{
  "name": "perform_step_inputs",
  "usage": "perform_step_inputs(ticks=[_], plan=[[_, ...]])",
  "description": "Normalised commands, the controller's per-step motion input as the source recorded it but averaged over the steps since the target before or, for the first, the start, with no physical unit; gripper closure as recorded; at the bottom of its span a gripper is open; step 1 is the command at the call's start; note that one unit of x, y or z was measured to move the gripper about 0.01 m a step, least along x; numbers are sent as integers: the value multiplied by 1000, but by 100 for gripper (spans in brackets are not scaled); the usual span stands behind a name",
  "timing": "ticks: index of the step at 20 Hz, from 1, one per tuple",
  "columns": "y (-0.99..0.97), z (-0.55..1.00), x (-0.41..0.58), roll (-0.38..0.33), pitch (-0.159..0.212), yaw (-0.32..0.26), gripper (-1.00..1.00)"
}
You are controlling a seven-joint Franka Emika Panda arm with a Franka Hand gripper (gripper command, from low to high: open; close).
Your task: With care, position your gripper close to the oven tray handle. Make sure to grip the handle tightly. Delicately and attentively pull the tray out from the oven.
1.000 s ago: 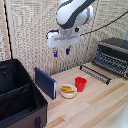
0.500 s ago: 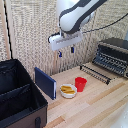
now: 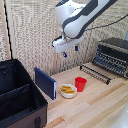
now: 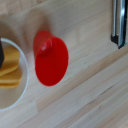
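The end effector [image 3: 70,51] hangs in mid-air above the wooden worktop [image 3: 95,107], well clear of every object. Its two short dark fingers [image 3: 76,48] point downward with a visible gap between them; they stand apart and nothing is held between them.

The oven [image 3: 113,55] sits at the exterior view's right, at the back of the worktop, its front open. The tray [image 3: 96,73] lies low in front of the oven, extending toward the exterior view's left as a long narrow dark wire rack. The oven tray handle [image 3: 94,75] runs along the rack's near long edge. The end effector is well apart from this handle, higher and toward the exterior view's left of it.

A red cup [image 3: 80,83] stands upright on the worktop, near the rack's left end but not touching it. Just beside the cup sits a white bowl [image 3: 68,90] holding yellow pieces. A blue flat panel [image 3: 45,82] stands on edge near the bowl. A large black open case [image 3: 20,95] occupies the exterior view's left.

The wrist view looks straight down on the red cup [image 4: 51,61], with the rim of the white bowl [image 4: 22,92] next to it. A dark metal bar [image 4: 119,22] shows at the frame's edge; which part of the rack it belongs to cannot be told.
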Motion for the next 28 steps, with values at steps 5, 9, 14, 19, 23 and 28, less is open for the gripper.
perform_step_inputs(ticks=[5,9,14,19,23,28], plan=[[-215,-74,48,-326,-49,130,-100],[-278,-86,27,-355,-4,103,-100],[-329,-117,39,-356,0,86,-100],[-386,-219,105,-321,6,84,-100],[-446,-169,195,-256,0,71,-100],[-553,-19,241,-153,0,47,-100]])
